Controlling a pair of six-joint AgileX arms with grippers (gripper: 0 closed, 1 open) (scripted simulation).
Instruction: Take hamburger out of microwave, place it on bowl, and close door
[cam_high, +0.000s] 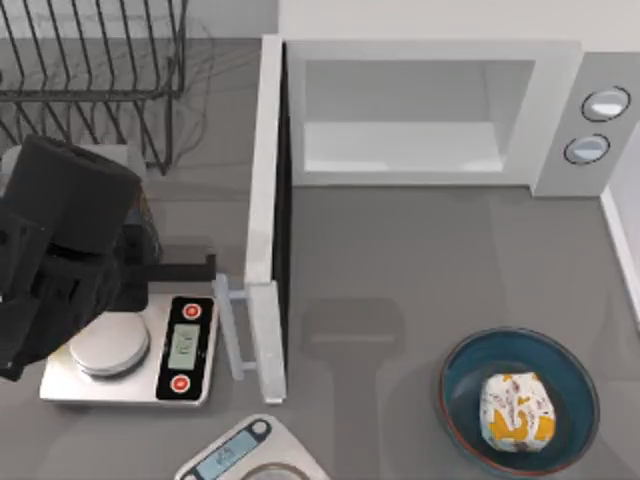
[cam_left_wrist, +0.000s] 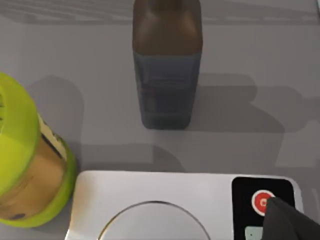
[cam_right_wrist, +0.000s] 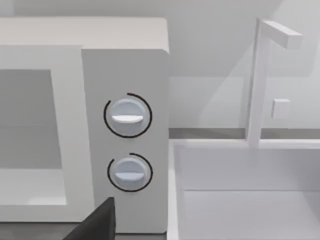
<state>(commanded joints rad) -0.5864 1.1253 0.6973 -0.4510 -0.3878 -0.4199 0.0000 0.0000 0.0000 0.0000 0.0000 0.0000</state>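
Observation:
The white microwave (cam_high: 560, 120) stands at the back with its pale cavity (cam_high: 400, 145) bare. Its door (cam_high: 265, 200) is swung wide open towards the front, with the bar handle (cam_high: 232, 335) on its left face. At the front right, the hamburger (cam_high: 517, 408) in its white and orange wrapper lies inside the teal bowl (cam_high: 470, 365). My left gripper (cam_high: 195, 268) hovers above a kitchen scale, just left of the door and level with its handle end. A dark part of my right gripper (cam_right_wrist: 97, 222) shows in front of the microwave's knobs (cam_right_wrist: 127, 116).
A silver scale (cam_high: 130, 385) with a black panel sits under my left arm, and a second scale (cam_high: 250, 455) at the front edge. A wire rack (cam_high: 90, 70) stands back left. A brown bottle (cam_left_wrist: 167, 65) and a green-lidded jar (cam_left_wrist: 25, 160) stand near the scale. A white sink (cam_right_wrist: 245, 200) flanks the microwave.

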